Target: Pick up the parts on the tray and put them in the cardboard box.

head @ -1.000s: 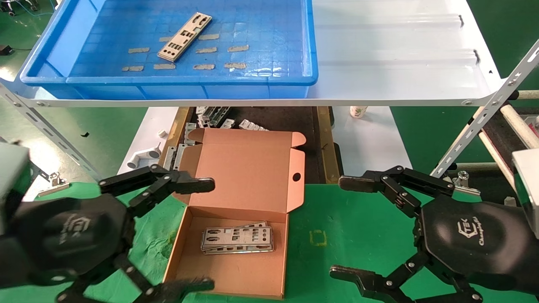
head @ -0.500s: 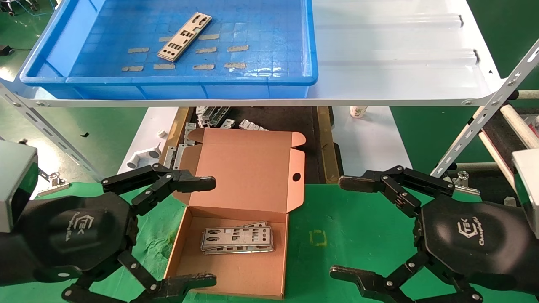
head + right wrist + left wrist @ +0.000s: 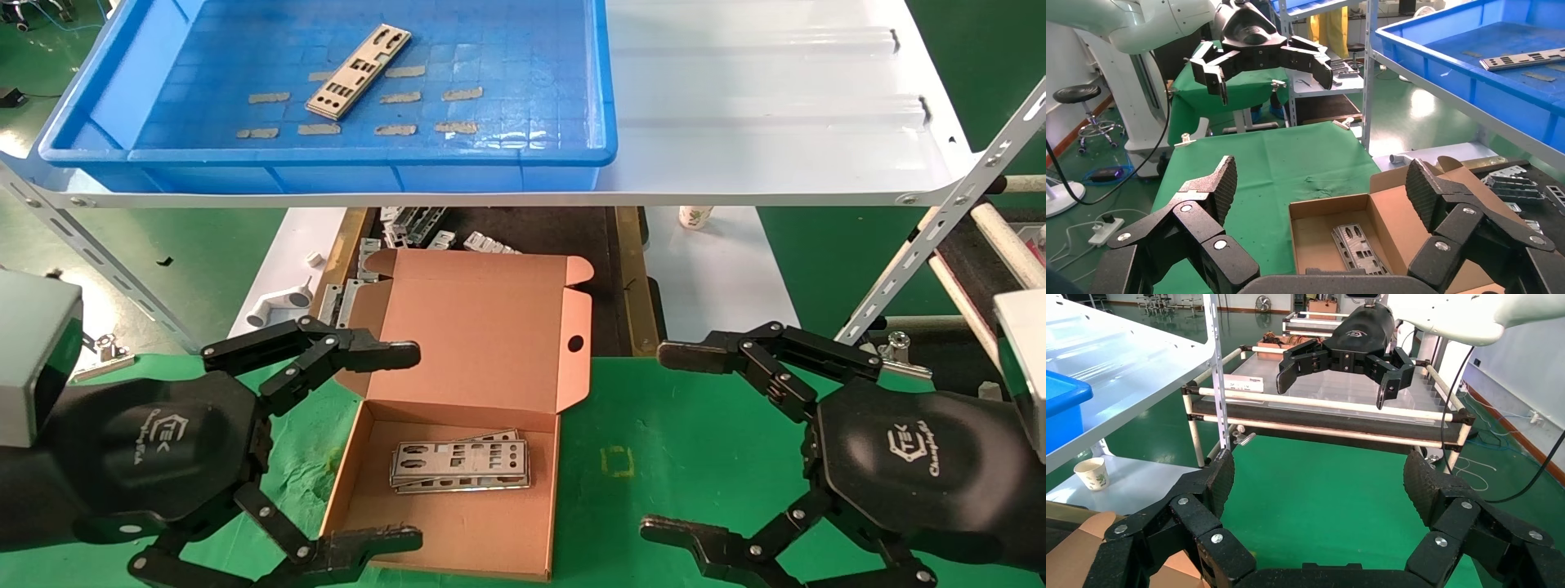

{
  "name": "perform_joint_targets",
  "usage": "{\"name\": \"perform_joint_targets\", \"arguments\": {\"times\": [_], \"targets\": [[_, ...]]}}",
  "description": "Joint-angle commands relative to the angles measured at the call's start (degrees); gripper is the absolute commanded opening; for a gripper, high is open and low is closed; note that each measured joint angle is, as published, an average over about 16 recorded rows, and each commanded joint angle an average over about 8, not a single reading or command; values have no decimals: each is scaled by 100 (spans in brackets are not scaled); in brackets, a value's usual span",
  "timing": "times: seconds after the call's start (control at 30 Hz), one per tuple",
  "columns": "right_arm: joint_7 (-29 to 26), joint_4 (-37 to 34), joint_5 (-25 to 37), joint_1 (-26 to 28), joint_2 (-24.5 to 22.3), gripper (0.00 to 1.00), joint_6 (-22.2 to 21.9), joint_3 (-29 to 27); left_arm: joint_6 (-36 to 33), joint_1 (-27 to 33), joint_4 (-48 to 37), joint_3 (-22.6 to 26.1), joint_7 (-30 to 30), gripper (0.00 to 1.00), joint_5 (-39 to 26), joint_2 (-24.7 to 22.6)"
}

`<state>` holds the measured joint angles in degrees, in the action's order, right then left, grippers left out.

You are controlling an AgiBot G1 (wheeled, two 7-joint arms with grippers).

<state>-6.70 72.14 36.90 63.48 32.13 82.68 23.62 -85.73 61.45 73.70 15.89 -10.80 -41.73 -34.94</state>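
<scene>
One silver punched plate (image 3: 357,71) lies in the blue tray (image 3: 523,155) on the upper shelf; it also shows in the right wrist view (image 3: 1523,59). The open cardboard box (image 3: 482,335) sits on the green table with a small stack of plates (image 3: 459,465) inside, also seen in the right wrist view (image 3: 1358,248). My left gripper (image 3: 402,445) is open and empty at the box's left side. My right gripper (image 3: 674,445) is open and empty to the right of the box.
A white ridged shelf panel (image 3: 776,106) carries the tray. Below it, a dark bin (image 3: 539,233) holds loose metal parts. A paper cup (image 3: 695,216) and a white pipe fitting (image 3: 274,306) stand on the white surface. A roller rack (image 3: 1321,416) stands at the right.
My left gripper has shifted slightly to the right and steadied beside the box. The right arm, the box and the plates have not moved.
</scene>
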Motion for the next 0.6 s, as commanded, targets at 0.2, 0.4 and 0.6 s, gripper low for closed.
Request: {"name": "perform_joint_targets", "arguments": {"times": [0.2,0.4,0.6], "targets": [[0,0,0,0,0,100,0,0,3,6,-9,8,3,100,-8,-4],[0,0,0,0,0,100,0,0,6,9,-12,10,5,100,-11,-6],[0,0,0,0,0,100,0,0,7,11,-14,13,7,100,-14,-8]]}}
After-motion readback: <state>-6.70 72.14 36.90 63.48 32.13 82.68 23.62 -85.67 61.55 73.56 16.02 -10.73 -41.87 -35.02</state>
